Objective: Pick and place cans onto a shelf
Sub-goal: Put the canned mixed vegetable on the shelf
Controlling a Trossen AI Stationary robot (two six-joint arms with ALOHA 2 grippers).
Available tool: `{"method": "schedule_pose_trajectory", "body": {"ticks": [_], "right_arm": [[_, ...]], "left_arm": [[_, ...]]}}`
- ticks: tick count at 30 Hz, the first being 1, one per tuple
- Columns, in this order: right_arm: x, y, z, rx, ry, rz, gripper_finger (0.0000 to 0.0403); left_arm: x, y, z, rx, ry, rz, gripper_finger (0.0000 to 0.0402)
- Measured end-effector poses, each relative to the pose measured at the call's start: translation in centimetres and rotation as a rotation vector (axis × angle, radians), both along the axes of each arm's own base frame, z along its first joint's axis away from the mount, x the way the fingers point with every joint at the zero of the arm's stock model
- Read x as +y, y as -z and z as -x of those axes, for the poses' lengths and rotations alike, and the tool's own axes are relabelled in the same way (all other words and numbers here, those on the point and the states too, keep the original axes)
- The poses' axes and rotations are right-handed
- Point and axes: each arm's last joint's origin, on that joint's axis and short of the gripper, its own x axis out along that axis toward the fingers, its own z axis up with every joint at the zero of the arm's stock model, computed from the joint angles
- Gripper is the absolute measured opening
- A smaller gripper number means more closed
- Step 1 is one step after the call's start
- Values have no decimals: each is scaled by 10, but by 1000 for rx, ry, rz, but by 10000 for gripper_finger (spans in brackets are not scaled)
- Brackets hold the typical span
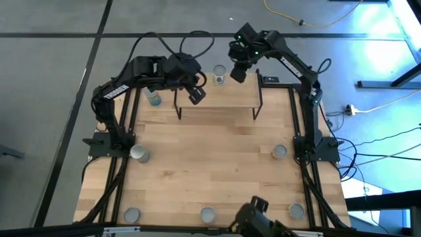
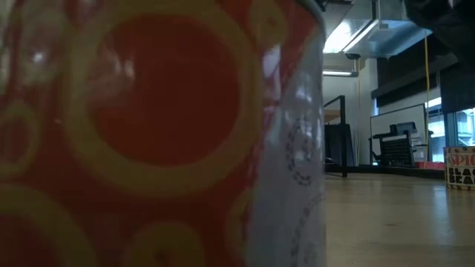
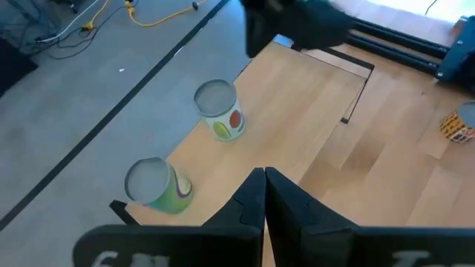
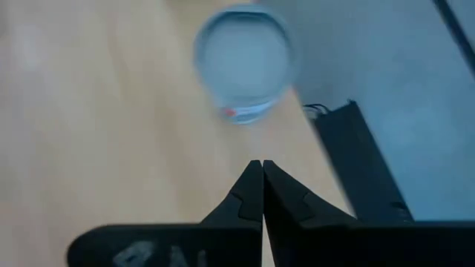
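The shelf point(image 1: 218, 97) stands at the table's far middle on thin black legs. One can point(image 1: 219, 74) stands on it at the far edge, and my right gripper point(image 1: 237, 72) hovers shut beside and above it; its silver top point(image 4: 243, 63) shows ahead of the shut fingers point(image 4: 262, 165). A teal-green can point(image 1: 154, 99) stands at the far left. My left gripper point(image 1: 196, 94) hangs shut above the shelf's left end, touching nothing; its wrist view shows both far cans point(image 3: 219, 110) point(image 3: 157, 185). More cans stand at the sides point(image 1: 139, 154) point(image 1: 279, 153) and along the near edge point(image 1: 208, 214).
An orange-and-red can point(image 2: 148, 133) stands right in front of the low camera and blocks most of that view; a labelled can point(image 2: 460, 169) shows at its right. A dark plate point(image 4: 364, 163) lies at the table's far edge by the right arm. Bare wood point(image 1: 217, 151) fills the table's middle.
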Motion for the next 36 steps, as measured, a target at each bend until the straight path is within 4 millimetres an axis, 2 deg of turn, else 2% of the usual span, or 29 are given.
{"method": "schedule_pose_trajectory", "body": {"ticks": [8, 16, 30, 36], "right_arm": [[-24, 28, -11, 40, 25, 5, 4], [-31, 43, -20, 57, -4, 10, 4], [-33, 38, -29, -67, -54, 17, 4], [-30, 39, -31, -110, -95, -34, 4]], "left_arm": [[0, 0, 0, -8, -8, 6, 0], [0, 0, 0, -13, -15, 11, 0], [0, 0, -1, -28, -33, 24, 0], [1, 0, 0, -29, -38, 21, 0]]}}
